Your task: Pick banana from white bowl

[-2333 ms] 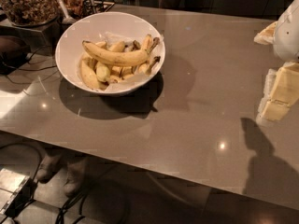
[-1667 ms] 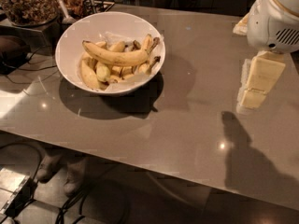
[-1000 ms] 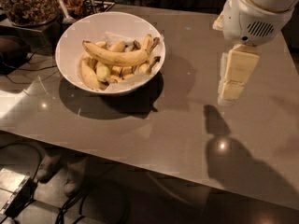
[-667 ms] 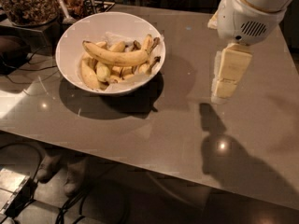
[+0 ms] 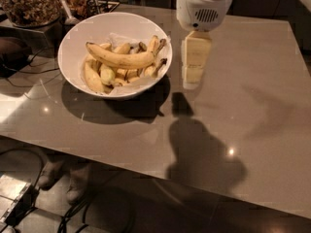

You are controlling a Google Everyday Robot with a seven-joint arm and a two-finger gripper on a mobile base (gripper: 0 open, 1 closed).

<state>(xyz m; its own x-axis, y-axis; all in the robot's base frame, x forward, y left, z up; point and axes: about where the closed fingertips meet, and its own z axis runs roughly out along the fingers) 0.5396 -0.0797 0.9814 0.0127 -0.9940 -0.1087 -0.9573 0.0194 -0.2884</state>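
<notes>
We see the long, curved, brown-speckled yellow banana (image 5: 119,59) lying atop the shorter bananas (image 5: 92,77) inside the large round white bowl (image 5: 77,30) on the grey worktop (image 5: 252,106). The cream pincer (image 5: 190,83) hangs just beside the bowl's rim; it is wide apart.

1. The white bowl (image 5: 80,32) is sitting on the far left part of the grey table (image 5: 257,96).
2. The banana (image 5: 119,59) is lying left to right on top of the shorter bananas (image 5: 92,76) in the bowl.
3. The gripper (image 5: 192,83) is hanging above the table, pointing down, just right of the bowl's rim and apart from the fruit.
4. A container of nuts (image 5: 26,4) is standing beyond the bowl, at the far left.
5. The arm's shadow (image 5: 201,154) is falling on the table nearer than the gripper.
</notes>
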